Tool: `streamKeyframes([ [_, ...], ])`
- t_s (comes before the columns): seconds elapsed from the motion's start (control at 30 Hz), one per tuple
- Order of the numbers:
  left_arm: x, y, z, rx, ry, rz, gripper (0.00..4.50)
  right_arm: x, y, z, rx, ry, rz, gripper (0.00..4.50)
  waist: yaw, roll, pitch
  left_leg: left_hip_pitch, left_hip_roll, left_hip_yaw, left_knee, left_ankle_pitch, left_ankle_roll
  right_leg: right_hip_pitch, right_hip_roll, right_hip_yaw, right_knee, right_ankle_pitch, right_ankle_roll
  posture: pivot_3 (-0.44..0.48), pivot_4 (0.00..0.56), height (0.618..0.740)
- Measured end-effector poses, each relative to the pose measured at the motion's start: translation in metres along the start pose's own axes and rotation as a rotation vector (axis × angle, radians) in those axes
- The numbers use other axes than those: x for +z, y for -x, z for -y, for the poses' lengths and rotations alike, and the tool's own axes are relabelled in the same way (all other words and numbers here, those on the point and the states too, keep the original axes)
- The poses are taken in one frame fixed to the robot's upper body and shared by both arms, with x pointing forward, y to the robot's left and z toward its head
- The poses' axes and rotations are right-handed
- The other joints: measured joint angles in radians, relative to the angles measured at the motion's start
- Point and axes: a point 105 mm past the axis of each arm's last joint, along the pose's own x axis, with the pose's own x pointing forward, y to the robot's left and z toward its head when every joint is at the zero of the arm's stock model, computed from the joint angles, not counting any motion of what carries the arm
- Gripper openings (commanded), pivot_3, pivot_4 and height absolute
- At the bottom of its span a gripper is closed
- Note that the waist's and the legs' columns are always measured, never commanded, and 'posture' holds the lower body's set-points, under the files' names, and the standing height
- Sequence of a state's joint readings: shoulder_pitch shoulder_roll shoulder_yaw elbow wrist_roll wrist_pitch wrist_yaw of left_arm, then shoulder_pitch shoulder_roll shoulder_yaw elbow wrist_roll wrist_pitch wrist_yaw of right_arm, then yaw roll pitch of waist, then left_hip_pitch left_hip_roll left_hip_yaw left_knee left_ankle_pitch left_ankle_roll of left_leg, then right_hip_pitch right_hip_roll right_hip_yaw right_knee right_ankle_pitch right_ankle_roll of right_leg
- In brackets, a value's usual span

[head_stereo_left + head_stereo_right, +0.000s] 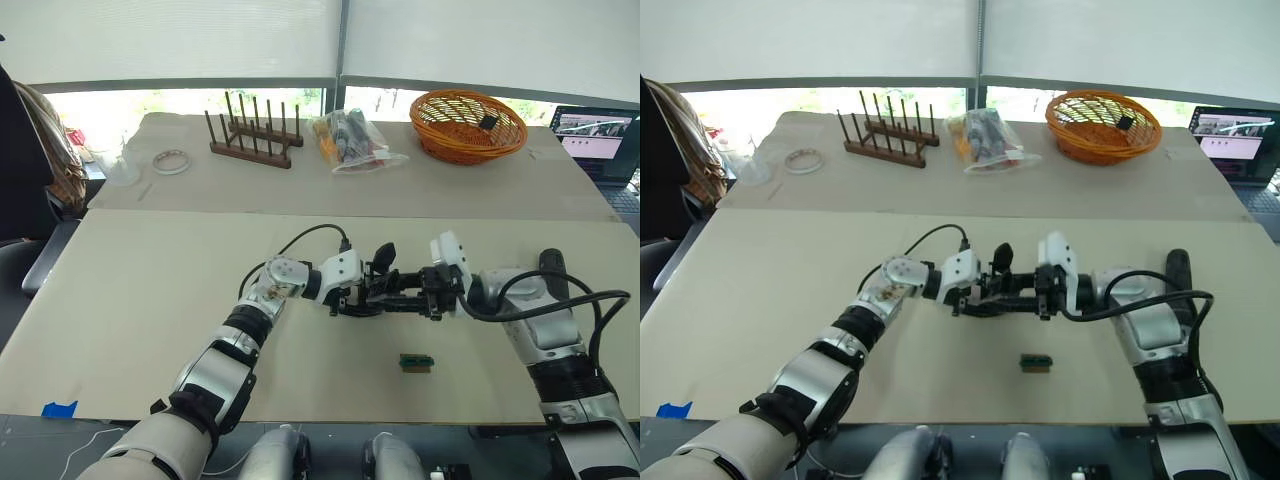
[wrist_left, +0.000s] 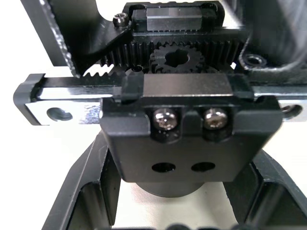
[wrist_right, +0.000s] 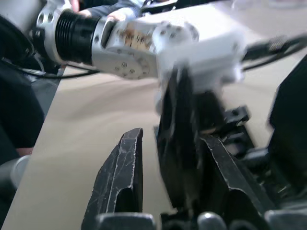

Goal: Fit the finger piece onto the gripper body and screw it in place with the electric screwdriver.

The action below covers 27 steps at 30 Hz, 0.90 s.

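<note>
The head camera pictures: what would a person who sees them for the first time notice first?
First, the left gripper and the right gripper meeting over the middle of the beige table, both at the black gripper body. In the left wrist view, that body's gear teeth and two silver screws show from very close. Next comes the orange basket at the far right, and a tiny green-and-black block lying alone nearer the robot.

Robot lab or office test room. Two big desks (image 1: 140, 300) pushed together, both covered with plain beige sheet, stand before wide window with white roller blinds (image 1: 170, 40) down. Open laptop (image 1: 598, 140) at right desk edge. Loose test props along far side: wooden peg rack (image 1: 252, 135), orange wicker basket (image 1: 468, 125), plastic bag with small items (image 1: 352, 140), tape roll (image 1: 171, 161). Blue tape mark (image 1: 59, 409) at near desk corner.
</note>
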<state>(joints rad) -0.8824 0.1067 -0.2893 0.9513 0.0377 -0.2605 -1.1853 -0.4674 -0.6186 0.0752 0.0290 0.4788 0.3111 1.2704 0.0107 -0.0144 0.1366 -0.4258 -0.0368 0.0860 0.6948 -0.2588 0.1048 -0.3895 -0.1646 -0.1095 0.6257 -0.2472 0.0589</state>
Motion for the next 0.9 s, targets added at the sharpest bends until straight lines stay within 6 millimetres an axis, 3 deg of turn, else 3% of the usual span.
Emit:
streamKeyframes([
  [0.33,-0.001,-0.002,0.002,0.005,0.008,0.011,2.33,0.027,0.018,-0.002,-0.030,0.051,0.011,1.74,0.002,0.000,0.000,0.000,0.000,-0.001,0.000,0.001,0.002,0.001,0.000,-0.009,0.000,0.000,0.000,0.000,0.150,0.740],
  [0.6,-0.001,-0.011,0.001,0.034,0.055,0.023,2.33,0.070,0.034,-0.008,-0.089,0.061,0.047,1.74,0.020,0.000,0.001,0.000,-0.001,-0.003,0.002,-0.001,0.002,0.002,-0.003,-0.012,-0.002,0.000,0.000,0.000,0.150,0.740],
  [0.73,-0.004,-0.015,-0.002,0.058,0.092,0.008,4.21,0.083,0.046,-0.018,-0.131,0.054,-0.005,1.74,0.031,0.000,0.001,0.000,0.000,-0.003,0.002,-0.004,0.002,0.003,-0.005,-0.013,-0.006,0.003,-0.001,0.000,0.150,0.740],
  [0.77,-0.004,-0.015,-0.002,0.056,0.093,0.004,4.49,0.081,0.048,-0.018,-0.149,0.036,-0.027,1.99,0.030,0.000,0.001,0.000,0.000,-0.003,0.002,-0.004,0.002,0.003,-0.005,-0.013,-0.007,0.003,-0.001,0.000,0.150,0.740],
  [0.9,-0.006,-0.005,-0.003,0.032,0.076,-0.017,4.50,0.073,0.062,-0.016,-0.246,-0.043,-0.124,3.22,0.028,0.000,0.001,-0.001,0.000,-0.002,0.001,-0.003,0.005,0.003,-0.005,-0.013,-0.006,0.004,-0.001,0.000,0.150,0.740],
])
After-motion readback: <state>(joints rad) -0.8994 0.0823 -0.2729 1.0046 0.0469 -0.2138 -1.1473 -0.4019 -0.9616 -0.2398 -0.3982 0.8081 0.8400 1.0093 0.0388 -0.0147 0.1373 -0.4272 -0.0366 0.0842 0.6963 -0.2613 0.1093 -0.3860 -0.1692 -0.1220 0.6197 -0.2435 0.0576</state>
